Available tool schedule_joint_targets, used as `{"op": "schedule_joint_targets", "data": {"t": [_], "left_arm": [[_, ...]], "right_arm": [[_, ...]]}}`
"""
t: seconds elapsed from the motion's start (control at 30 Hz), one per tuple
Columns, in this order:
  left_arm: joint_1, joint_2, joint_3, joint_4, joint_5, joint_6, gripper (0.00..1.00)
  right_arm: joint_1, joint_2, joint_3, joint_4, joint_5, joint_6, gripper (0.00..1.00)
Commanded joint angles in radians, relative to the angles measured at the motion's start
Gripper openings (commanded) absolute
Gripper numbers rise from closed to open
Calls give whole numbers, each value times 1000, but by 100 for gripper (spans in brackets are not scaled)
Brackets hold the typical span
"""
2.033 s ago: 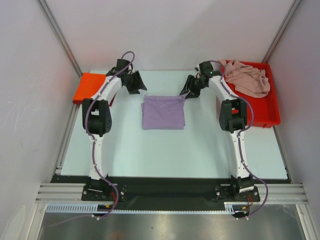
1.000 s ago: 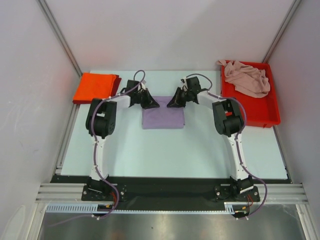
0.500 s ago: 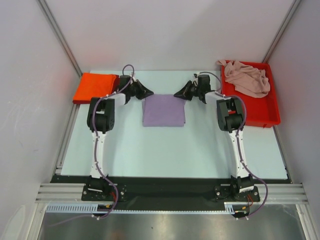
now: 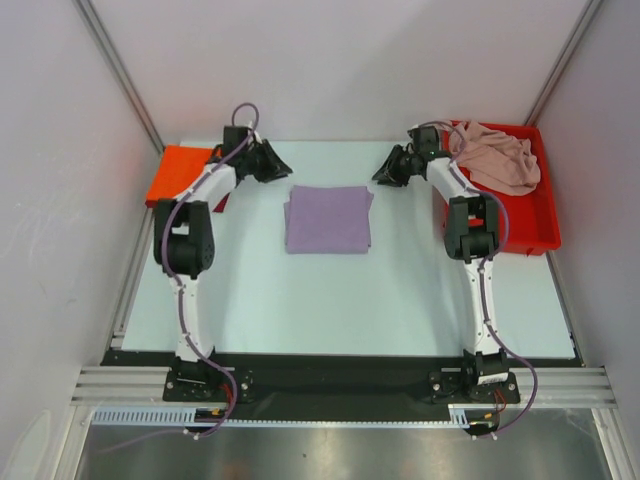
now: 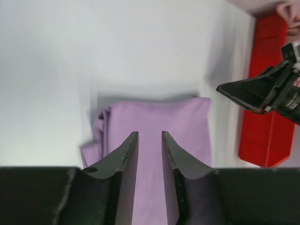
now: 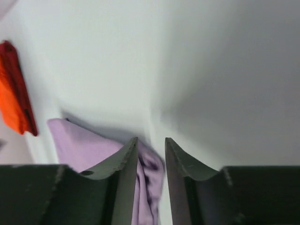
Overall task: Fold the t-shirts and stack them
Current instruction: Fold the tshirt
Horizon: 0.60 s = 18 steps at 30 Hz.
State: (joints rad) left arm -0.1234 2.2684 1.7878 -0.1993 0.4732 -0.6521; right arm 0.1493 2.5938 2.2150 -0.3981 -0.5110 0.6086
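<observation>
The smooth, pale matte table (image 4: 330, 300) carries a rigid red plastic tray (image 4: 525, 225) at its far right, with a pale pink t-shirt (image 4: 495, 160) crumpled softly inside. The lavender t-shirt (image 4: 328, 220) lies mid-table as a flat, nearly square fold. A folded orange-red t-shirt (image 4: 175, 178) sits at the far left edge. Half a second ago both claws stood at the lavender fold's far corners; now they have drawn back and outward, clear of it. The left gripper (image 5: 150, 135) and right gripper (image 6: 151, 139) each show dark wedge fingers narrowly parted, pinching nothing. The fold's left edge shows loose layered creases.
</observation>
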Motion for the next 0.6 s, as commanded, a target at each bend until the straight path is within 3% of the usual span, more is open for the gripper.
{"op": "schedule_joint_targets", "data": {"t": [0.0, 0.03, 0.23, 0.4, 0.57], "left_arm": [[10, -290, -14, -227, -120, 210, 32], [10, -325, -45, -256, -126, 242, 38], [10, -637, -416, -270, -117, 264, 40], [10, -822, -666, -259, -70, 235, 40], [10, -952, -778, -285, -62, 227, 40]], "right_arm": [[36, -170, 97, -353, 138, -182, 36], [51, -223, 88, -417, 181, -223, 43], [234, -412, -119, -484, 316, -265, 46], [305, -478, -270, -407, 296, -186, 31], [317, -439, -308, -378, 313, -193, 24]]}}
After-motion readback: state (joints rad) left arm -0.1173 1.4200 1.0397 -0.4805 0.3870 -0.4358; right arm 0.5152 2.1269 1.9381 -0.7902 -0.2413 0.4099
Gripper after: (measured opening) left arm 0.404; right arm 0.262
